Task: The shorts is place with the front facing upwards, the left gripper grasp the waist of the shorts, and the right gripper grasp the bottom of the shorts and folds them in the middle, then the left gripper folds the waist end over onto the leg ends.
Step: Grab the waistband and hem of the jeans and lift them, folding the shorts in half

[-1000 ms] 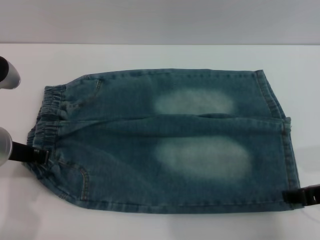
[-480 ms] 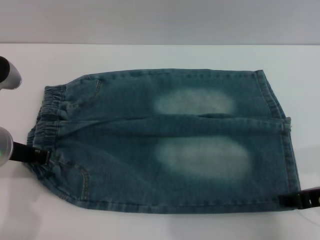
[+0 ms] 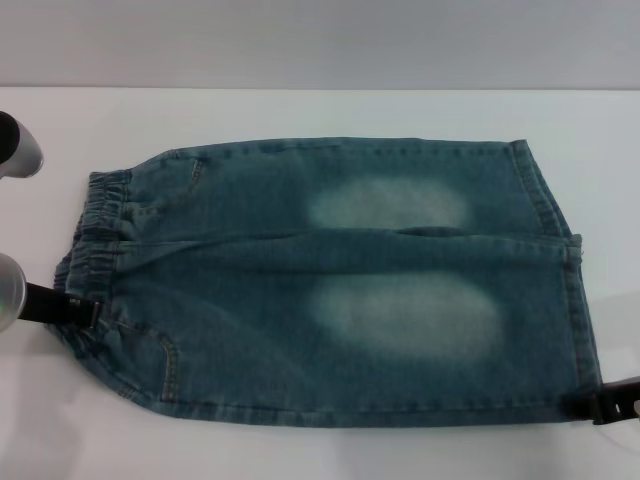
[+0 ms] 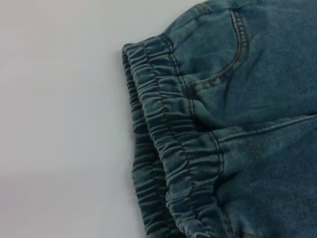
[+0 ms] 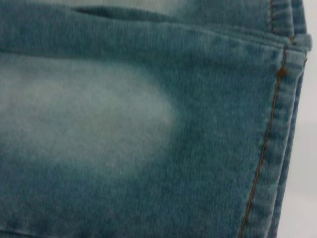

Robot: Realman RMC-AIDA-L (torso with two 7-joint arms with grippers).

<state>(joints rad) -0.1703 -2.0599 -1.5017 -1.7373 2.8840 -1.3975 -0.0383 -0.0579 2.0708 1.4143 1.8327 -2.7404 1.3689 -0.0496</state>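
The shorts (image 3: 340, 285) lie flat on the white table (image 3: 300, 110), spread sideways across the head view, with the waist (image 3: 95, 235) toward the robot's left and the bottom of the shorts (image 3: 560, 260) toward its right. The 2 legs run side by side, each with a pale faded patch on the thigh, and a crease line marks where they meet down the middle. In the left wrist view the waist (image 4: 168, 148) shows as a puckered elastic band with a curved, orange-stitched pocket seam just beside it and bare table on its other side. In the right wrist view the denim fills nearly the whole picture, with 1 faded patch and a straight hem (image 5: 277, 129) edged in orange thread. The left gripper (image 3: 78, 312) sits at the near corner of the waist, its black tip touching the gathered band; whether its fingers are spread or pressed together I cannot tell. The right gripper (image 3: 612, 403) sits at the near corner of the leg hems, its black tip touching the hem edge; I cannot tell its finger state either. A second silver arm segment (image 3: 18, 148) shows at the far left edge, well apart from the cloth.
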